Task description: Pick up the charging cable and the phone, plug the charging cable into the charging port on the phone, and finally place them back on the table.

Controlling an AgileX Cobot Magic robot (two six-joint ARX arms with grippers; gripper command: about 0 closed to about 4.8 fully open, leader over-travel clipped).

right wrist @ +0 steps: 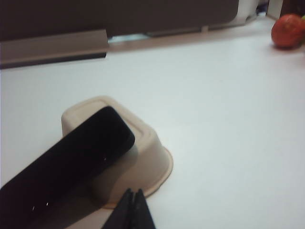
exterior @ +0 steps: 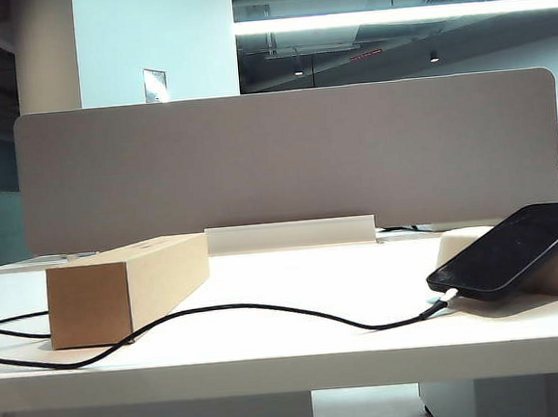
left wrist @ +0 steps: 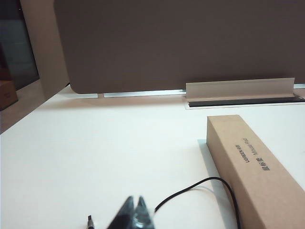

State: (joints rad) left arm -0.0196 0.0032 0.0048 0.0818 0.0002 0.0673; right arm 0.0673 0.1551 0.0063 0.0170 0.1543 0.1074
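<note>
On the white surface (exterior: 290, 348), in front of a grey divider panel (exterior: 285, 160), the phone (exterior: 509, 248) leans tilted against an upturned cream tray (right wrist: 143, 143) at the right, its low end meeting the plug of the charging cable (exterior: 268, 311), which trails left past a cardboard box (exterior: 125, 283). The glossy black phone looks stiff, slippery and fairly light, best pinched across its long edges, while the thin black cord is limp and best taken just behind its silvery plug. The left gripper (left wrist: 134, 209) hovers near the cord's left stretch and the right gripper (right wrist: 132, 200) near the tray, both with jaws closed on nothing.
</note>
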